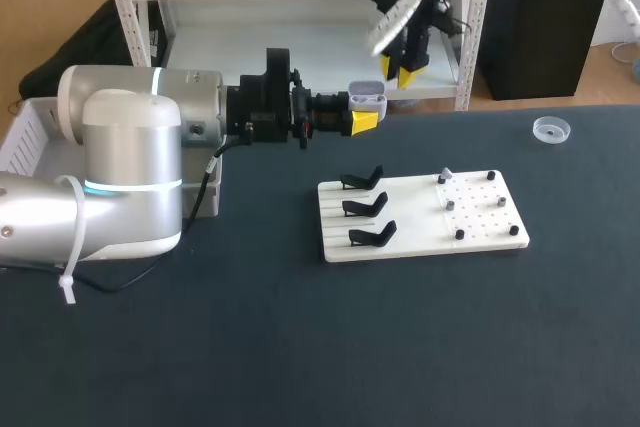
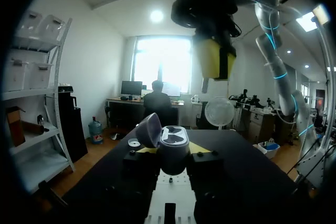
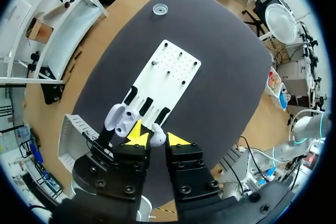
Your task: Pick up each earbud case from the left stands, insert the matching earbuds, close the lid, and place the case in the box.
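Left claw [image 2: 172,149] grips rounded glossy case [image 1: 367,99] (lid open); right claw [image 3: 153,140] pinches smooth white earbud [image 3: 158,137].

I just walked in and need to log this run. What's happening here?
The left gripper holds an open earbud case up above the table. The right gripper hangs above it, pinching a white earbud, not yet inserted. All three black stands on the white board are empty.

three stands [image 1: 365,206], one case [image 1: 367,100], two earbuds [image 3: 157,138], one board [image 1: 480,219].
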Robot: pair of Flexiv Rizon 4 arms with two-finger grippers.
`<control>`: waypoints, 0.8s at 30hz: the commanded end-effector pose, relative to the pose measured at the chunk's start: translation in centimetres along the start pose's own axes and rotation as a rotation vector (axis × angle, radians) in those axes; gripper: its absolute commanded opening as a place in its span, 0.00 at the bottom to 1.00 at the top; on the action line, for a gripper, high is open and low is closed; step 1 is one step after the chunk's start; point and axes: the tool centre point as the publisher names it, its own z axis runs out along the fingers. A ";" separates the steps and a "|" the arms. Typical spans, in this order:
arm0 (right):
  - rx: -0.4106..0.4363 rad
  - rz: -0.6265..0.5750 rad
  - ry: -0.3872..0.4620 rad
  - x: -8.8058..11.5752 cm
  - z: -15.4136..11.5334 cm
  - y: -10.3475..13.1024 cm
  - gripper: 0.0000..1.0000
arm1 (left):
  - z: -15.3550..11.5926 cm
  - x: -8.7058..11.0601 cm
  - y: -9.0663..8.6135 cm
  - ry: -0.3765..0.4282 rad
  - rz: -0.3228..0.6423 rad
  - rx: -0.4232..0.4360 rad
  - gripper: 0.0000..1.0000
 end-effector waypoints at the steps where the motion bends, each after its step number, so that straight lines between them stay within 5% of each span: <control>1: 0.028 0.000 0.002 0.0 -0.2 0.5 0.00 | 0.0 0.1 0.0 -0.003 0.001 -0.001 0.00; 10: 0.028 0.000 0.002 0.0 -0.2 0.5 0.00 | 0.0 0.1 0.0 -0.003 0.001 -0.001 0.00; 17: 0.039 -0.023 -0.129 0.9 1.6 2.1 0.00 | 0.0 0.1 0.0 -0.003 0.001 -0.001 0.00; 24: 0.031 -0.035 -0.119 0.9 2.2 2.8 0.00 | 0.0 0.1 0.0 -0.003 0.001 -0.001 0.00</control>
